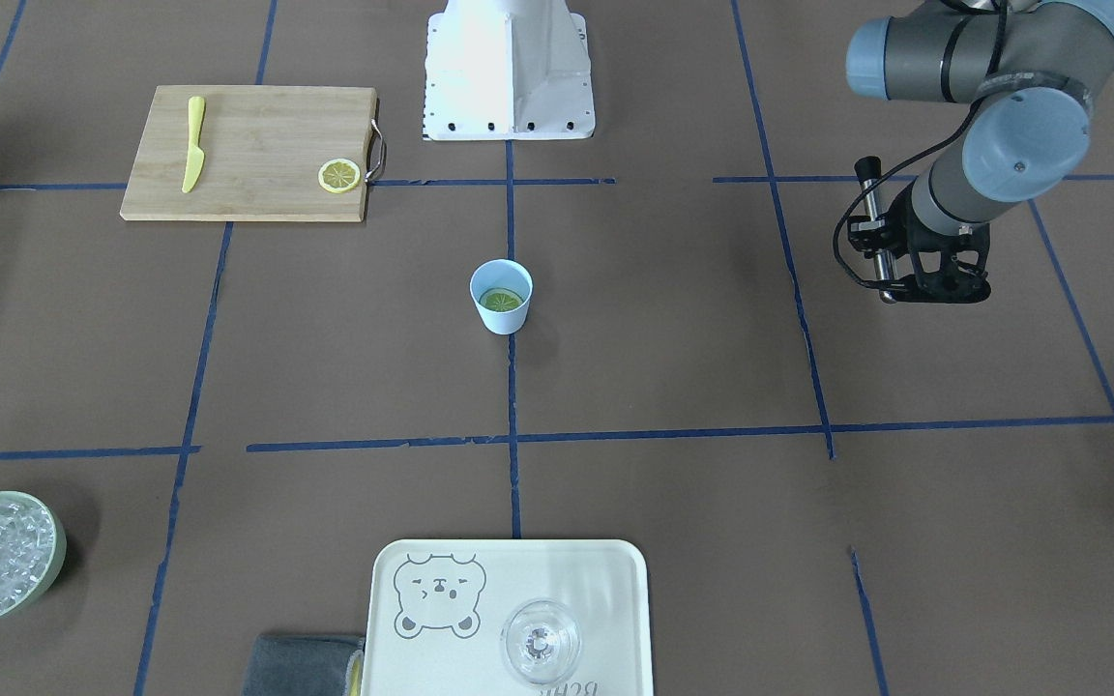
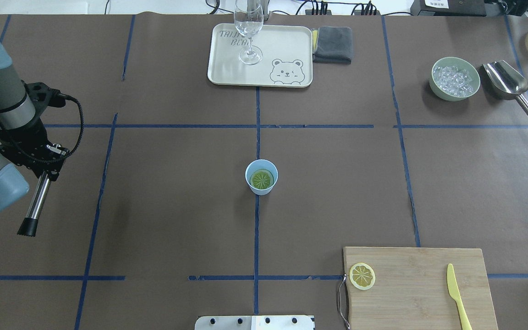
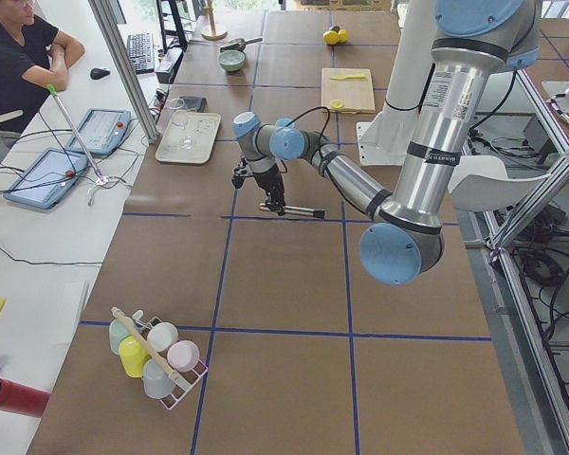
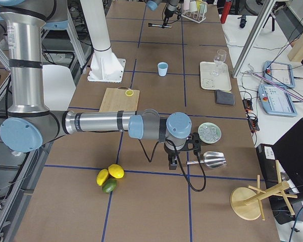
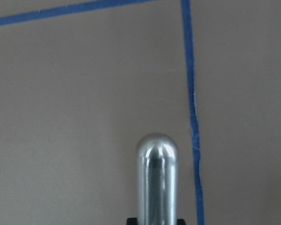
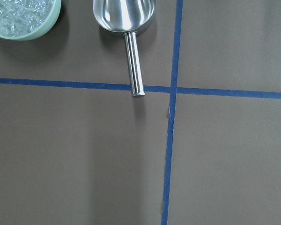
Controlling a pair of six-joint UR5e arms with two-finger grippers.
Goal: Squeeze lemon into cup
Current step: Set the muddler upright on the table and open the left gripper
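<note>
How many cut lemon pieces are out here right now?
2. One lemon piece sits inside the light-blue cup in the middle; a thin lemon slice lies on the cutting board by its handle. The cup might hide more.

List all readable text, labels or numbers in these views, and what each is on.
"BEA": second printed line on the tray; the end of the word is hidden behind the glass.
"TA...": first printed line on the tray; the rest is too unclear to read.
White label on the black box at the far table edge: too small to read.
Tablet screens in the side views: too small to read.
</note>
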